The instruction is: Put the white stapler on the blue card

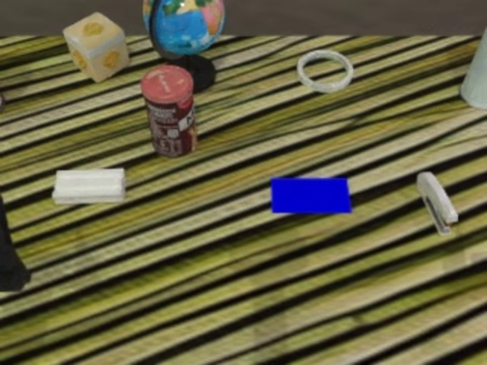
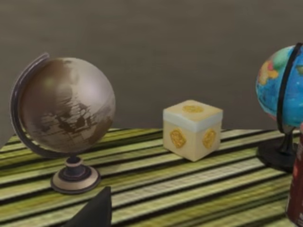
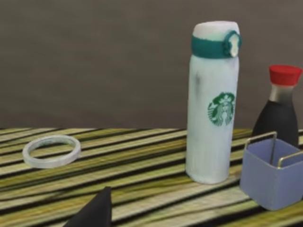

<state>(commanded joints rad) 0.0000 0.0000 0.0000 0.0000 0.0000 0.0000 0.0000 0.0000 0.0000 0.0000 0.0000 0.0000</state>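
White stapler (image 1: 437, 201) lies flat on the striped table (image 1: 228, 304) near its right side, just right of the blue card (image 1: 311, 195) and apart from it; the card is bare; the left arm (image 1: 9, 258) sits parked at the left edge, the right arm out of the top view; I cannot tell how either gripper's fingers stand.

We see little of our own body here. Our left arm (image 1: 9, 258) shows only as a dark shape at the top view's left edge, low over the table. Our right arm stays out of the top view. In each wrist view one dark fingertip (image 2: 94, 210) (image 3: 94, 210) pokes into the picture's edge.
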